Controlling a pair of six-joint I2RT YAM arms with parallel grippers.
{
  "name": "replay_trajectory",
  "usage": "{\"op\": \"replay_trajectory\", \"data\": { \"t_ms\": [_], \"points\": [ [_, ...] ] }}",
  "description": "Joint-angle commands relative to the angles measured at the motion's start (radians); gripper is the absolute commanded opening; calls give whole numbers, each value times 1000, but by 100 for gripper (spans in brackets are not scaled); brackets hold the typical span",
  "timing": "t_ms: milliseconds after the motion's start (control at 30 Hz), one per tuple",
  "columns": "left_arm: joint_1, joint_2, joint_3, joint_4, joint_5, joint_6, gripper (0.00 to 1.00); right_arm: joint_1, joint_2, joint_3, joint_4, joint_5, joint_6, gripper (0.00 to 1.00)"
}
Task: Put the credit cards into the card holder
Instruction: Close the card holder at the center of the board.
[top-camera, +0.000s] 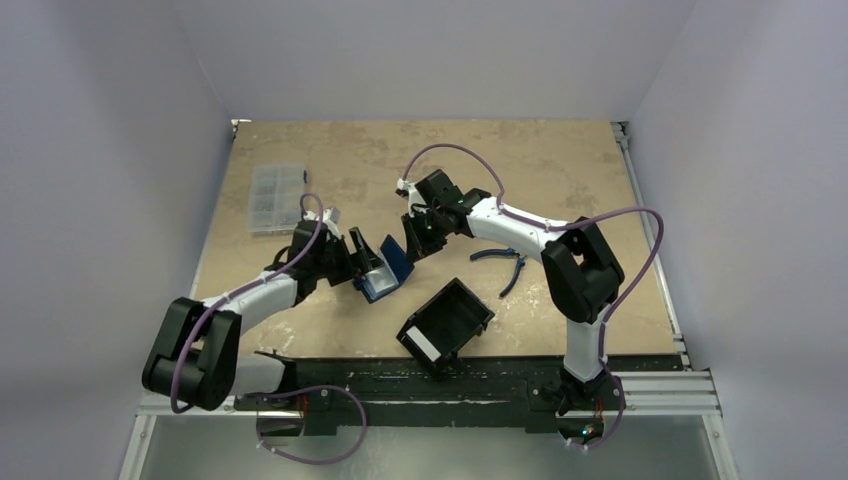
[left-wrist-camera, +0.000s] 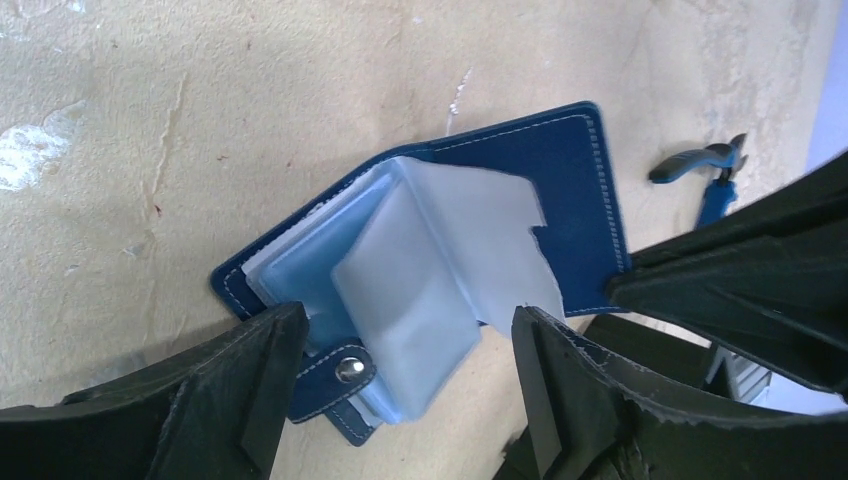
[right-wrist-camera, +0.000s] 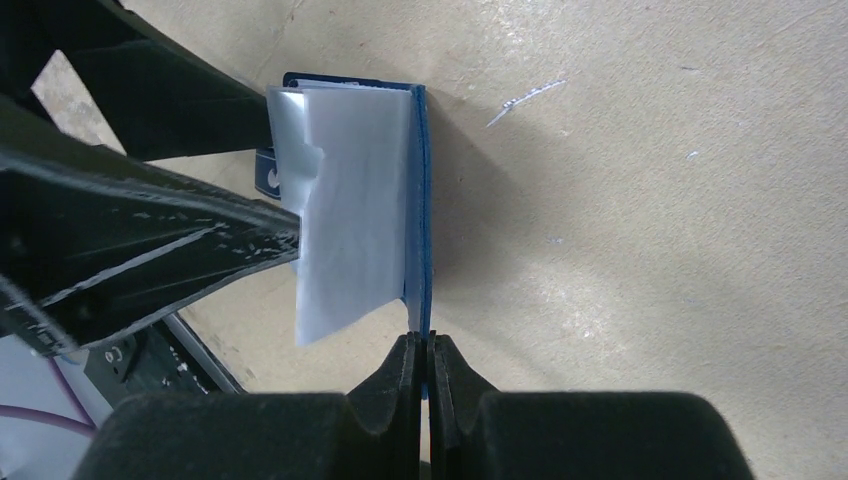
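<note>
Card holder (top-camera: 385, 268) lies open at mid-table, one cover flat on the table (top-camera: 560, 160), the other raised. Right gripper (right-wrist-camera: 428, 345) is clenched on the edge of the raised blue cover, holding it upright. Left gripper (left-wrist-camera: 405, 330) is released, its fingers (left-wrist-camera: 270, 350) spread wide either side of the snap-tab end; contact with the holder is unclear. Translucent sleeves (left-wrist-camera: 430, 290) are fanned out, and I cannot tell whether any holds a card. Blue-handled pliers (top-camera: 505, 262) lie to the right, a black tray (top-camera: 445, 325) sits near the front edge, and a clear compartment box (top-camera: 275, 197) is far left.
</note>
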Motion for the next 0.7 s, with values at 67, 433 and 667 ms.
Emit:
{"op": "replay_trajectory", "data": {
  "t_ms": [67, 433, 667],
  "points": [
    [6, 17, 2, 35, 59, 11, 78, 0, -36, 7, 18, -14, -4, 9],
    [7, -111, -109, 54, 151, -83, 71, 16, -31, 20, 40, -77, 23, 20],
    [8, -155, -122, -9, 107, -95, 67, 47, -34, -20, 128, -169, 98, 34]
  ]
}}
